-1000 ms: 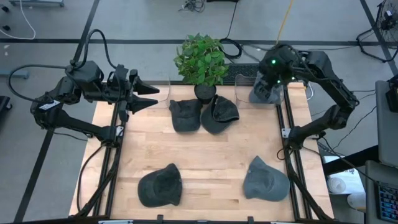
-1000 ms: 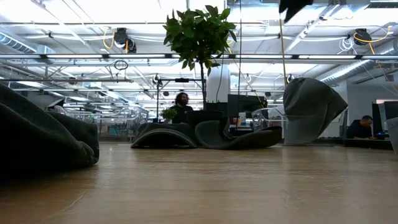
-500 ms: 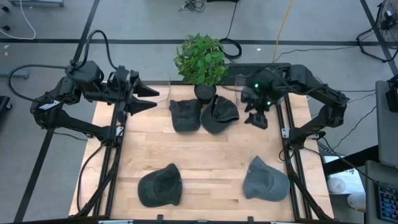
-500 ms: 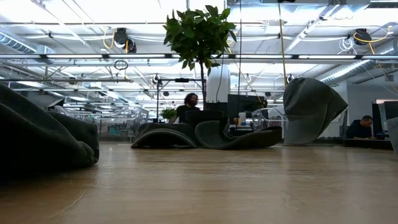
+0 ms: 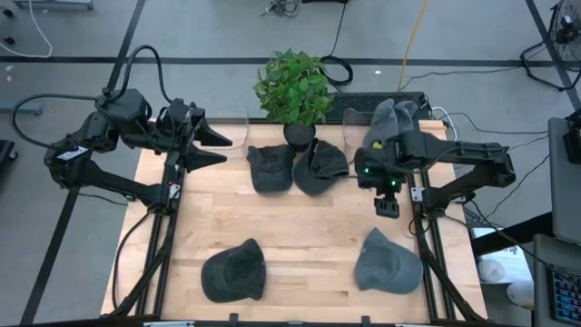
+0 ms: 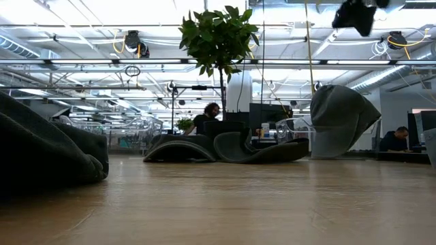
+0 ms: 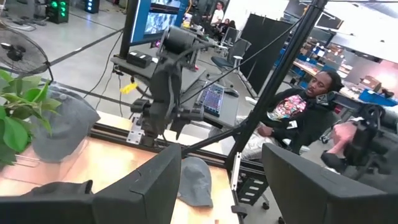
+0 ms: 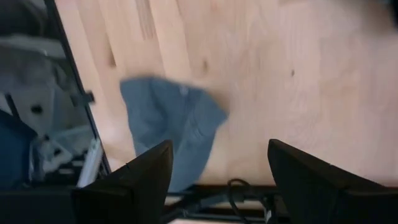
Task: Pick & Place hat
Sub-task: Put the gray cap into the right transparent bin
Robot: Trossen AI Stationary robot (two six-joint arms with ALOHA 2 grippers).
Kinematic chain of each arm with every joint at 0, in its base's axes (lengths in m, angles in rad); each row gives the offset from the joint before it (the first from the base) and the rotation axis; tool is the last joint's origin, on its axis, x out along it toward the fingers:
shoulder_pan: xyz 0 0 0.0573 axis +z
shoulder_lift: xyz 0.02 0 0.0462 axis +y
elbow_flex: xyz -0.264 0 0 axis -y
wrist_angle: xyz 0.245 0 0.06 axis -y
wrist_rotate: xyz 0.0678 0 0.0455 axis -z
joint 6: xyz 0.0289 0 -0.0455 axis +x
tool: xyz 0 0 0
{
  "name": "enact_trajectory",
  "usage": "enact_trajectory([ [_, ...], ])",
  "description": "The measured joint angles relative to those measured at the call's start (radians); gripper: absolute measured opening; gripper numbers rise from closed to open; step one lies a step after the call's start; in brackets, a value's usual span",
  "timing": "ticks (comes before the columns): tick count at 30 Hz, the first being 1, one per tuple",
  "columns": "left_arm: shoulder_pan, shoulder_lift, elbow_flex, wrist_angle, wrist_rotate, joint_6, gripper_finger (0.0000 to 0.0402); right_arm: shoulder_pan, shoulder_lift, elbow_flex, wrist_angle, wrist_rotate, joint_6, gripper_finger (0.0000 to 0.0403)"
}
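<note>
Your right gripper [image 5: 388, 208], jaws spread & empty, hangs above grey hat [image 5: 388, 262]: soft cap, crumpled, brim-down on wood surface [image 5: 309, 227]. Left gripper [image 5: 216, 145] parked, jaws spread.

Left arm: we find it folded at the table's far left corner, its left gripper [image 5: 221, 148] level, pointing across the table, fingers [image 7: 140, 190] spread apart and empty. Right arm: we see it reaching in from the right edge, wrist bent downward, its right gripper [image 5: 387, 205] above the table's right side, fingers [image 8: 127, 183] parted, holding nothing.
</note>
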Motion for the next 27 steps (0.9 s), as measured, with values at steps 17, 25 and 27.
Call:
enact_trajectory([
  [17,-0.001,0.000,0.000,-0.001,-0.002,0.002,0.0234,0.080,-0.002,-0.277,0.157,-0.002,-0.063,0.0251],
  [25,-0.004,0.000,0.000,-0.002,-0.002,-0.001,0.0234,0.103,-0.002,-0.447,0.298,-0.046,-0.052,0.0252],
  [27,-0.004,0.000,0.000,-0.002,-0.002,-0.001,0.0234,0.112,-0.002,-0.490,0.331,-0.055,-0.039,0.0252],
])
